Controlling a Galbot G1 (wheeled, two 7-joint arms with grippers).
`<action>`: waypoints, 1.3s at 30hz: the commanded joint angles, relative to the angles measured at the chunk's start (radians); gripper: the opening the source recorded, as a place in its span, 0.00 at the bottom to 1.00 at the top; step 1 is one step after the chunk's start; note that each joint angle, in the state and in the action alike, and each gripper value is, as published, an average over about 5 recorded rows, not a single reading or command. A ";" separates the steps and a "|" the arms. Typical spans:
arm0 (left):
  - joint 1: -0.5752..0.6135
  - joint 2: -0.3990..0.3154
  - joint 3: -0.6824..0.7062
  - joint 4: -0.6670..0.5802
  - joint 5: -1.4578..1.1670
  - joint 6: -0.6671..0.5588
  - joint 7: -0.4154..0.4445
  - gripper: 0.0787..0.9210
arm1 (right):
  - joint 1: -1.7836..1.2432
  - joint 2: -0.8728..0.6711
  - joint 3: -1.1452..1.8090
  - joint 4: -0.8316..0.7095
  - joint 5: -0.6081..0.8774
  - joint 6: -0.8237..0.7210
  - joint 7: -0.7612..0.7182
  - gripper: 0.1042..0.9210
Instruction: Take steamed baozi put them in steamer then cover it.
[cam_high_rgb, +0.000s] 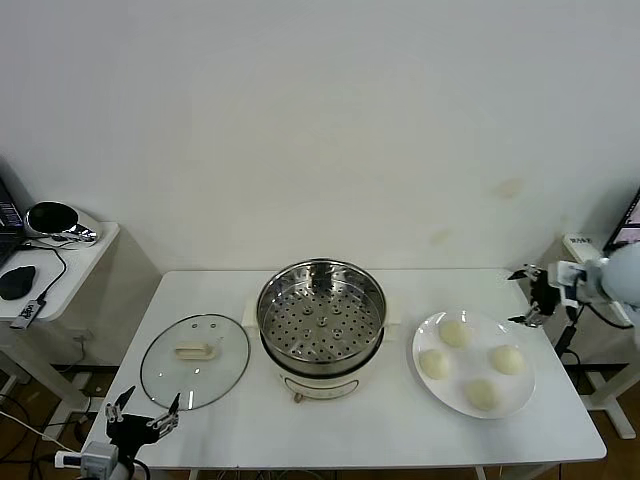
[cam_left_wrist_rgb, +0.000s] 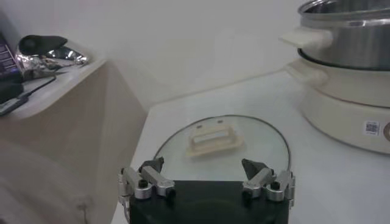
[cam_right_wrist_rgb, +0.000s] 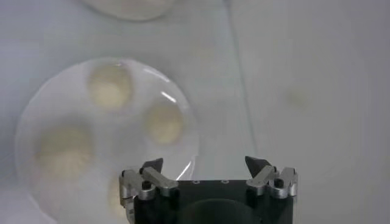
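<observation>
At the centre of the head view the steamer (cam_high_rgb: 320, 318) stands uncovered on the white table (cam_high_rgb: 250, 430), its perforated tray bare. The cover (cam_high_rgb: 195, 359) lies flat on the table at lower left, just beside the steamer and apart from it. The four baozi (cam_high_rgb: 455, 333) sit on a white plate (cam_high_rgb: 520, 400) at lower right, none touching another.

The left gripper (cam_high_rgb: 145, 410) hangs at the bottom left edge of the frame, off the table's near corner, fingers spread and empty. The right gripper (cam_high_rgb: 533, 296) hovers at the right edge, just beyond the plate's far rim, also spread with nothing between its fingers. Nothing lies between plate and steamer.

In the upper left a side table (cam_high_rgb: 85, 262) carries a shiny rounded object (cam_high_rgb: 55, 219), a dark mouse (cam_high_rgb: 17, 282) and cables.

The left wrist view shows the cover's cream handle (cam_left_wrist_rgb: 214, 139) close up and the steamer's side handle (cam_left_wrist_rgb: 306, 38). The right wrist view looks down on the plate (cam_right_wrist_rgb: 177, 97); three buns are plain, and the fourth seems partly hidden behind the gripper body.
</observation>
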 joint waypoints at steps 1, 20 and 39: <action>0.011 -0.015 0.002 -0.007 0.001 0.001 -0.002 0.88 | 0.221 0.164 -0.273 -0.257 -0.129 0.152 -0.065 0.88; 0.013 -0.024 0.014 -0.002 0.009 0.004 -0.002 0.88 | 0.158 0.295 -0.215 -0.399 -0.214 0.181 0.018 0.88; 0.016 -0.023 0.023 0.011 0.017 0.003 -0.002 0.88 | 0.111 0.297 -0.195 -0.396 -0.230 0.178 0.050 0.88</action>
